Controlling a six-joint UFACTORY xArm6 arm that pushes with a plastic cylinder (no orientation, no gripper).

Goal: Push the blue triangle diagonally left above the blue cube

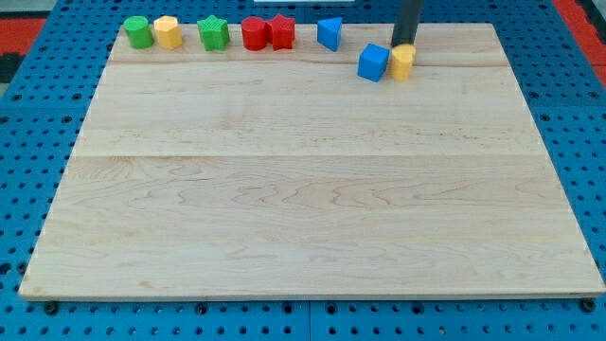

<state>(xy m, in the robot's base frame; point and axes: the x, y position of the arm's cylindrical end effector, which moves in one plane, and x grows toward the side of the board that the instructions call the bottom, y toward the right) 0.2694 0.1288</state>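
The blue triangle (329,33) sits near the view's top edge of the wooden board (312,189), up and left of the blue cube (373,62). A yellow block (402,62) touches the blue cube's right side. My tip (404,44) comes down just behind the yellow block, right of the blue triangle and up and right of the blue cube. The rod's very end is partly hidden by the yellow block.
Along the top edge from the view's left stand a green block (138,31), a yellow block (168,32), a green star (214,34), a red block (254,33) and a red star (281,31). Blue pegboard surrounds the board.
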